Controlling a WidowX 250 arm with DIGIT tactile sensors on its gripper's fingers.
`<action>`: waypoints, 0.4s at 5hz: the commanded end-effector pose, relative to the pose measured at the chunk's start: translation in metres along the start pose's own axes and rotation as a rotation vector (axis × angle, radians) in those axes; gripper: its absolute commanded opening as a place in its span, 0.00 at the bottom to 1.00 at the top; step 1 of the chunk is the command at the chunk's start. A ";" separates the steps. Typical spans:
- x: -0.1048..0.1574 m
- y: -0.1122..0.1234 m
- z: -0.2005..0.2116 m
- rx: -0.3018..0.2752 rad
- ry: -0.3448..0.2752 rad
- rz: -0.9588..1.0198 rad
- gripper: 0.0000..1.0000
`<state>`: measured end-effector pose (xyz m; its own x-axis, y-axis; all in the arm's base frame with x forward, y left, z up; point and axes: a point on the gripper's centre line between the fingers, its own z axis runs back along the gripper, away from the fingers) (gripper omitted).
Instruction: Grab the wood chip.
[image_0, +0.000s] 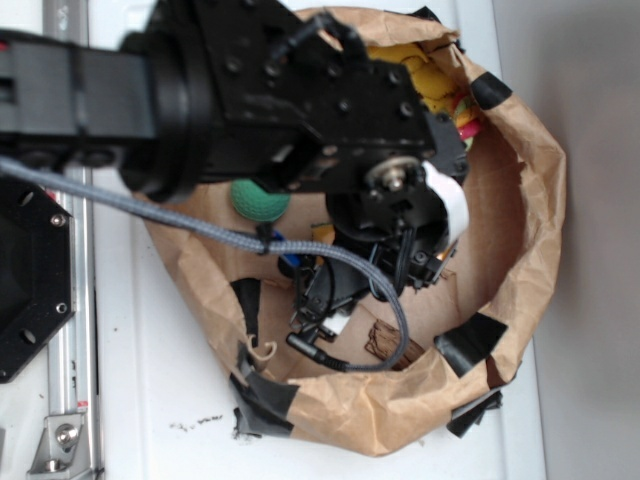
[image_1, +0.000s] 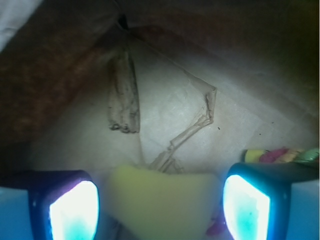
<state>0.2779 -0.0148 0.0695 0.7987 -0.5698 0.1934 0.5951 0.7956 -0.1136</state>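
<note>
Robot arm reaches into a paper-lined nest on the white bench (image_0: 150, 400).

The black arm (image_0: 250, 90) stretches from the left over a crumpled brown paper bag (image_0: 520, 200), its rim patched with black tape (image_0: 470, 340). A green ball (image_0: 258, 200) sits under the arm near the bag's left wall. In the wrist view the tool (image_1: 160, 202) hangs spread wide, its two lit fingertips (image_1: 75, 210) well apart, with a yellow sponge (image_1: 160, 200) between them but not visibly pinched. The wood chip (image_1: 124, 90), a rough, grainy flake, lies beyond the sponge on the paper floor, apart from the tool; from outside it shows near the bag's front rim (image_0: 380, 342).
</note>
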 end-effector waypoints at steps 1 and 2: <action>0.025 -0.017 -0.014 0.016 -0.053 -0.099 1.00; 0.028 -0.031 -0.015 0.025 -0.104 -0.150 1.00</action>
<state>0.2772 -0.0500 0.0446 0.7389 -0.6263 0.2485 0.6638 0.7400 -0.1083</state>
